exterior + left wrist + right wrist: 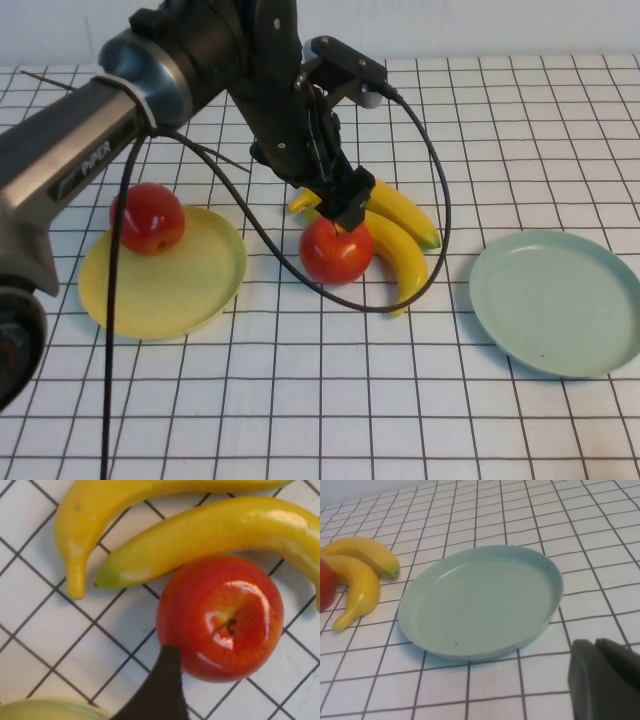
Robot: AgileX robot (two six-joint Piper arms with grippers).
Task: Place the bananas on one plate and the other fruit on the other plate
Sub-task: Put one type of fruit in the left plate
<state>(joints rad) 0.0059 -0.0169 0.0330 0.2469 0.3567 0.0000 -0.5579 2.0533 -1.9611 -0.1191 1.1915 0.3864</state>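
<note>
The right gripper (605, 680) sits closed and empty near the pale blue-green plate (560, 300). Farther in, the left gripper (345, 205) hovers wide open, holding nothing, over the red apple (336, 250), which touches the bananas (400, 235). It should descend straight, straddle only the apple, then carry it to the yellow plate (190, 285).

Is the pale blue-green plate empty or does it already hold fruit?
Empty. The blue-green plate shows only its bare surface in the high and right wrist views; both bananas lie on the table beside it.
</note>
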